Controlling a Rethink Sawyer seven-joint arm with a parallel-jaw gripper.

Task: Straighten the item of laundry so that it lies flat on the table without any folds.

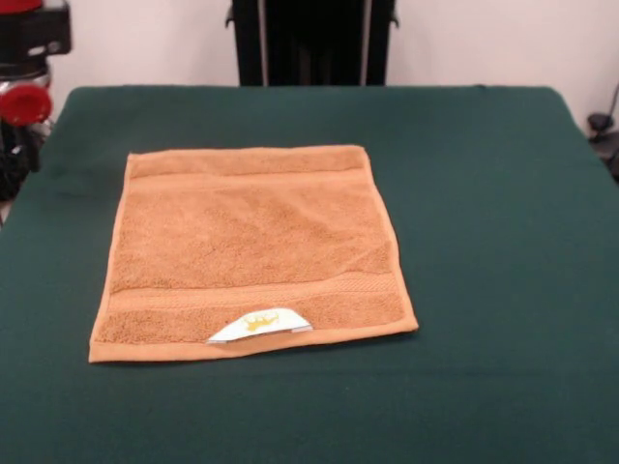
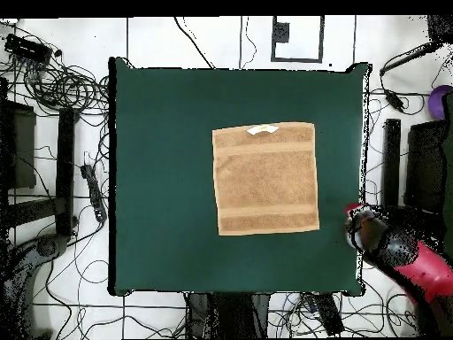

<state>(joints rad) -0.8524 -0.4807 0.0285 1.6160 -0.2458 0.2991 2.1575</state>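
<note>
Spread flat on the counter (image 1: 503, 290): the orange-tan towel (image 1: 253, 253), roughly square, all four edges showing, nothing folded over. Lies left of centre in the front view, right of centre from overhead, well inside every counter edge. Bears two woven border bands, one near the far edge and one near the near edge as seen from the front. Carries a small white tag (image 1: 259, 325) with a yellow mark, lying on the towel at its near edge in the front view; overhead, sits at the towel's top edge, away from the robot's base. Slight ripple in the pile near the towel's right side in the front view; not discernible from overhead.

No containers anywhere on the counter.

Front view only: black pedestal (image 1: 311, 41) at the far side, and a bit of red and black arm (image 1: 27, 68) at the upper left corner. Overhead only: arm drawn back off the counter's lower right corner, cables on the tiled floor (image 2: 159, 31) all round, dark equipment at both sides.

Tool: cannot tell whether apart or together; not clearly made out in either view.
</note>
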